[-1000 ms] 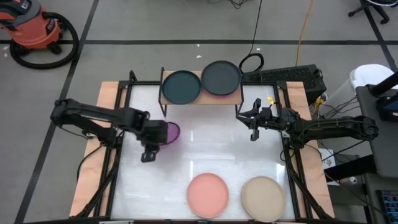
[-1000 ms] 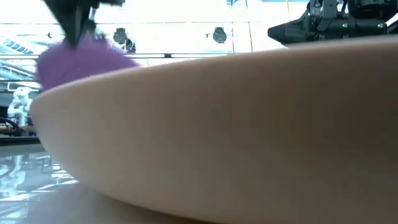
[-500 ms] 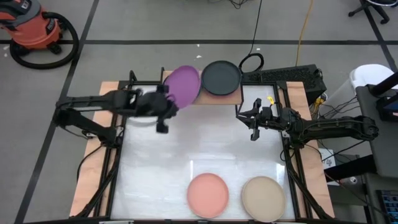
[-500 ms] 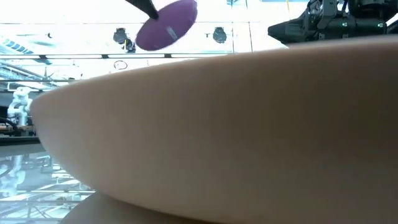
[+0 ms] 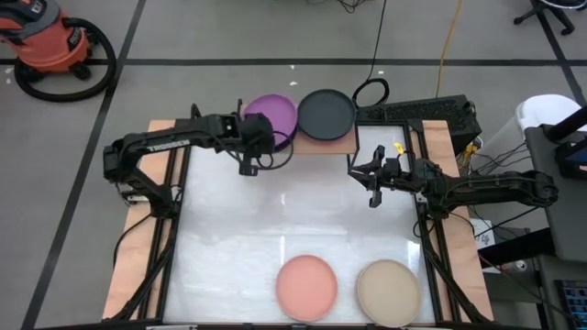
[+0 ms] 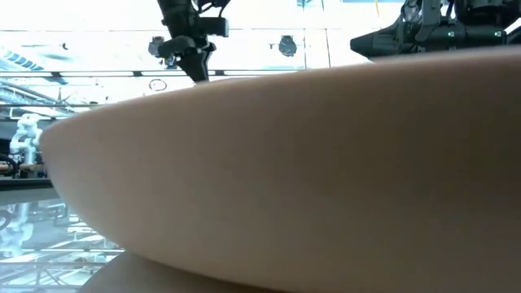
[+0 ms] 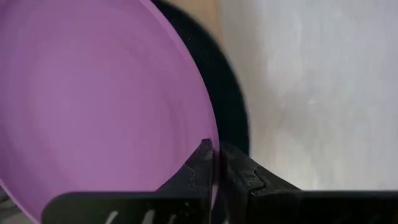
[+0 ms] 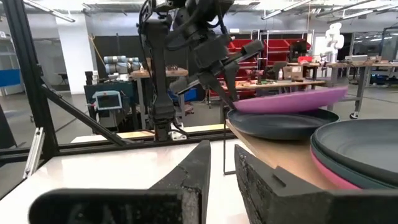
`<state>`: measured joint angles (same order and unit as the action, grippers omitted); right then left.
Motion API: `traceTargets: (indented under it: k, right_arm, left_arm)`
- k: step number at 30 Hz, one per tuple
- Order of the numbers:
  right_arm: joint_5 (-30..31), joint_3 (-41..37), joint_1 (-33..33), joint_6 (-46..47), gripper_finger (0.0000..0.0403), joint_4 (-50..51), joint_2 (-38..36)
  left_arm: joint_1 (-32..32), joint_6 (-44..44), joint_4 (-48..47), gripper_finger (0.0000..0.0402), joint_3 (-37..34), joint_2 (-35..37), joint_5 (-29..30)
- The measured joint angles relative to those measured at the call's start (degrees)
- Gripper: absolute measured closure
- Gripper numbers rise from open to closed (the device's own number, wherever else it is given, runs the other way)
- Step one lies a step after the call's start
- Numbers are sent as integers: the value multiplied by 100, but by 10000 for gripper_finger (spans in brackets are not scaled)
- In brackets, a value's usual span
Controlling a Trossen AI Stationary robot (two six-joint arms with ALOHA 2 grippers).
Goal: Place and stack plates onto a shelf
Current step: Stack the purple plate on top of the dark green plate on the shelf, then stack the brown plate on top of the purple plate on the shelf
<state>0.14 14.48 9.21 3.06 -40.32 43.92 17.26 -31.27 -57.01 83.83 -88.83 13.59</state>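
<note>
The purple plate [image 5: 272,114] sits tilted over a dark teal plate [image 8: 280,124] on the left half of the light-wood shelf [image 8: 280,158]. My left gripper [image 5: 255,145] is shut on the purple plate's rim at the shelf's near-left side. A charcoal plate [image 5: 326,113] lies on the shelf's right half, on top of a magenta plate [image 8: 339,180] whose edge shows beneath it. The salmon plate [image 5: 307,286] and the beige plate [image 5: 388,289] lie flat near the table's near edge. My right gripper [image 5: 371,181] hovers open to the right of the shelf. My left gripper pinches the purple plate's rim [image 7: 210,134] between its two fingers, one above the plate and one below. The fingers [image 8: 219,79] slant down from the table's left side. The held edge is low, close over the teal plate's rim, and the far side [image 8: 336,93] is raised. Whether the two plates touch, I cannot tell.
The shelf stands at the table's far edge on thin black legs [image 8: 224,143]. The white table top [image 5: 293,220] lies between the shelf and the two near plates. In the low view the beige plate [image 6: 285,179] blocks most of the sight. A red vacuum [image 5: 50,41] stands on the floor.
My left gripper has carried the purple plate up from the table's left-middle and toward the far edge. It then came down over the shelf's left half. The plate was steeply tilted in the air and now lies flatter, covering the teal plate. My right arm has kept still.
</note>
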Motion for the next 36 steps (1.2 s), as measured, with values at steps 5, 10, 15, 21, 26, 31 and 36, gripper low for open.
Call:
traceTargets:
  k: [5, 10, 15, 21, 26, 31, 36]
  right_arm:
    - [4, 0, 0, -21, 344, 4, -2]
    - [7, 0, 0, -74, 344, 26, 0]
    - [9, 0, 0, -183, 344, 26, -2]
    - [154, 360, -5, 121, 344, 588, -1]
    - [462, 1227, -75, -249, 344, 2189, 138]
    - [408, 2058, -70, -425, 344, 3127, 516]
    - [46, 2770, -72, -375, 344, 4384, 1035]
  left_arm:
    - [-7, 30, 86, 370, 0, -5, -314]
    - [-7, 264, 14, 308, 2, -1, -305]
    - [-20, 343, 0, 247, 2, 20, -8]
    - [-144, 760, -31, 217, 4, 715, 204]
    - [-268, 1046, 906, 216, -50, 1673, 15]
    - [-268, 1106, 3050, 216, -1021, 2553, -1030]
    - [-269, 1352, 5222, 215, -2463, 3164, -1461]
